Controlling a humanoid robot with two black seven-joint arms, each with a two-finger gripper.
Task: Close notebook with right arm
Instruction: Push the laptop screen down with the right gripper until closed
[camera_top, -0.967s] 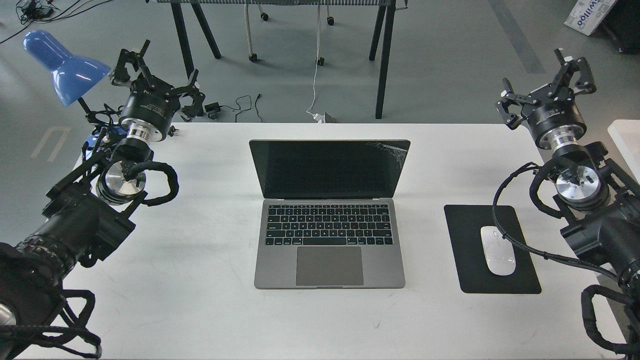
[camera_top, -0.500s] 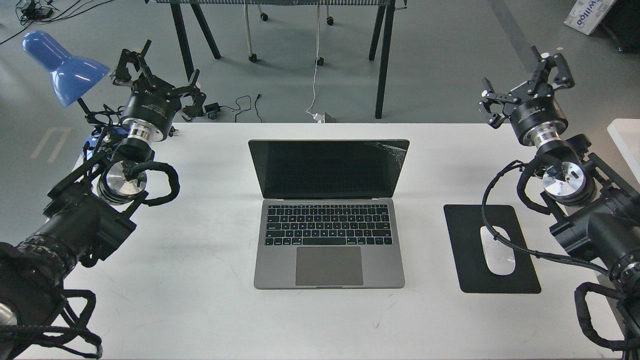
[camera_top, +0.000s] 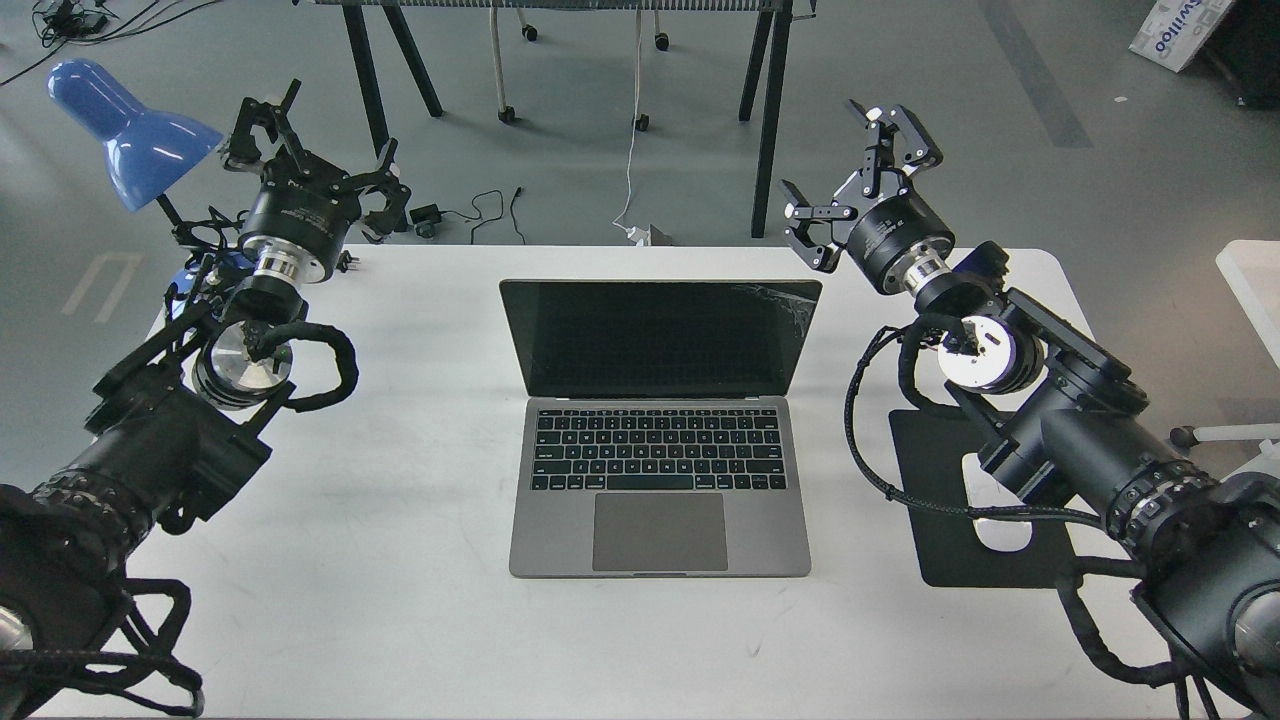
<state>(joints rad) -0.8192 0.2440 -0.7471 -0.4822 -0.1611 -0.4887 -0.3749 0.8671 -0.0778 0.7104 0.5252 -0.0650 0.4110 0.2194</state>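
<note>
On the white bench (camera_top: 400, 600), our slim grey metal notebook (camera_top: 658, 490) stood open.
Right gripper (camera_top: 858, 165) hovered beside its cracked corner, fingers apart; left gripper (camera_top: 315, 150) likewise spread.

Bare table (camera_top: 400, 520) is lying open on the left side of the laptop (camera_top: 658, 430). The right gripper (camera_top: 860, 185) is hovering just beside its raised screen, with nothing standing between them.
</note>
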